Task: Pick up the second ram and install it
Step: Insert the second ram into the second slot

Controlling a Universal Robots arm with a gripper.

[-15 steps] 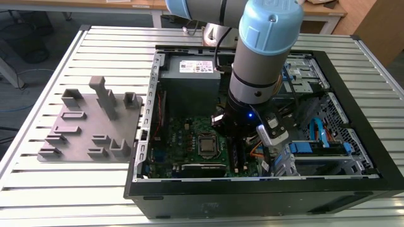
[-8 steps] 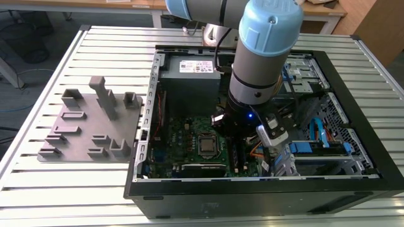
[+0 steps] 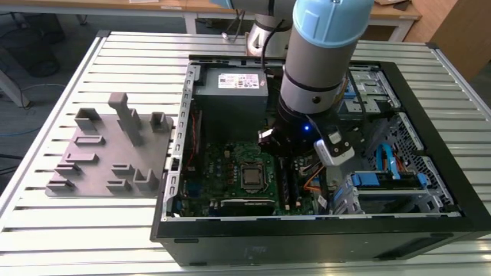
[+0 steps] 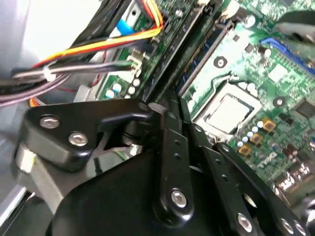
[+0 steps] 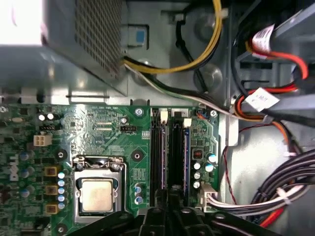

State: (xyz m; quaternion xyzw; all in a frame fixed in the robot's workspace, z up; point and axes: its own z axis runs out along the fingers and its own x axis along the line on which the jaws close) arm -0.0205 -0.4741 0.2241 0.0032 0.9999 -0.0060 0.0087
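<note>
- We see the arm point(image 3: 318, 57) reaching down into an open computer case point(image 3: 429, 224) that lies on its side on the slatted tabletop point(image 3: 77, 230).
- In the first wrist view the tool point(image 5: 167, 199) hangs low over the motherboard point(image 5: 98, 128), right at the near end of the memory slots point(image 5: 158, 152) and beside the processor point(image 5: 97, 195).
- The tool is nearly together and still closing, but we cannot tell whether it is clamped on anything — its tip blends into the dark slots in both wrist views.
- The ram point(image 5: 186, 152), as far as we can make out, is the thin blue-edged stick standing on edge in the slot farthest from the processor, just ahead of the tool; whether the tool touches it we cannot tell.
- Yellow and black cables point(image 5: 167, 66) run from the power supply point(image 3: 230, 92) past the far end of the slots.
- A grey fixture point(image 3: 107, 155) sits on the tabletop outside the case, on the exterior view's left — well apart from the tool.
</note>
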